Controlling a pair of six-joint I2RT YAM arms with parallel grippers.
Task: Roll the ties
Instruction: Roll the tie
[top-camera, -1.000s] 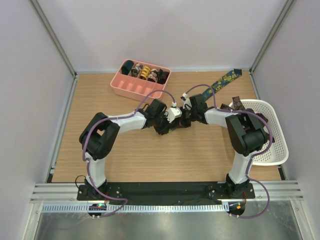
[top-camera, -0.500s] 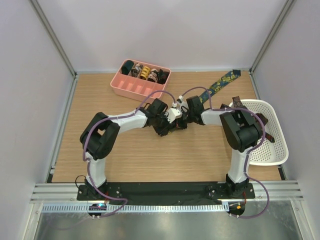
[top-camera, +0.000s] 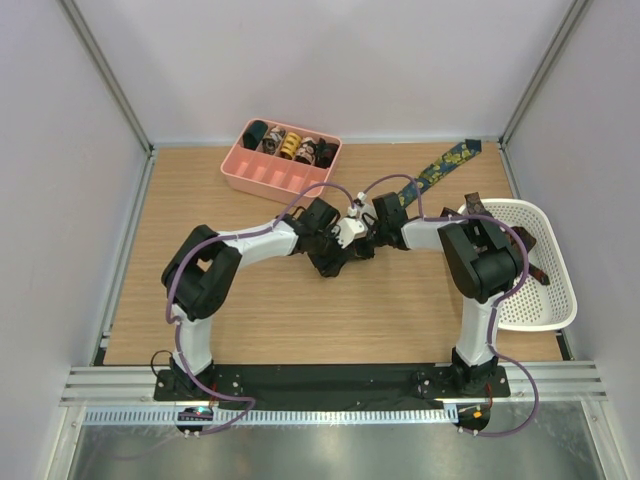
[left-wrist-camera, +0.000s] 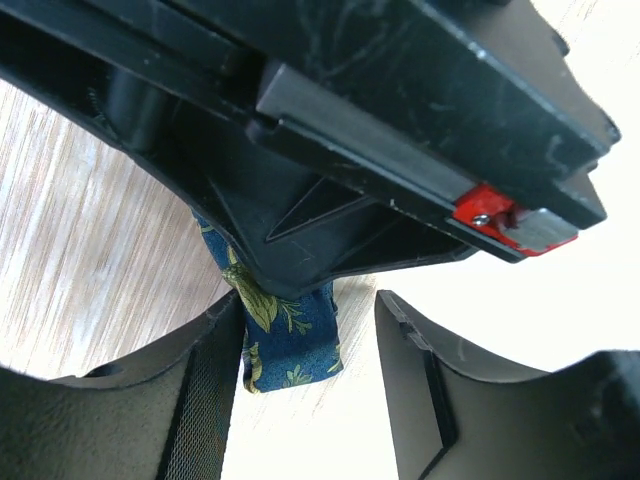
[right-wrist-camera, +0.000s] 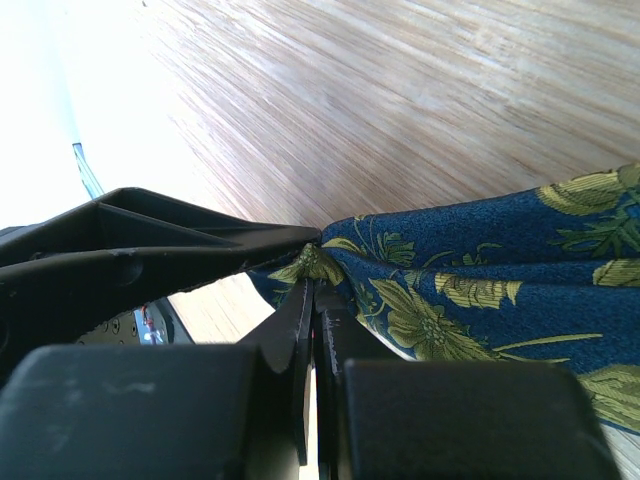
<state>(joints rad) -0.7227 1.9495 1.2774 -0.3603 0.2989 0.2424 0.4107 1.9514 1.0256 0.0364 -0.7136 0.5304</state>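
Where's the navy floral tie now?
In the top view, the navy floral tie runs from the far right corner of the table, beside the white basket, to mid-table, where the right gripper pinches its end.

My left gripper (top-camera: 342, 255) and right gripper (top-camera: 366, 243) met nose to nose near the middle of the wooden table (top-camera: 250, 320), too close together for me to tell from above how either pair of jaws stood. A navy tie (top-camera: 446, 164) with yellow-green print ran flat from the far right corner towards them. At the far edge sat a pink tray (top-camera: 232, 170), with rolled ties (top-camera: 290, 146) lined up in its back row. A white basket (top-camera: 560, 300) on my right held dark ties (top-camera: 474, 209).
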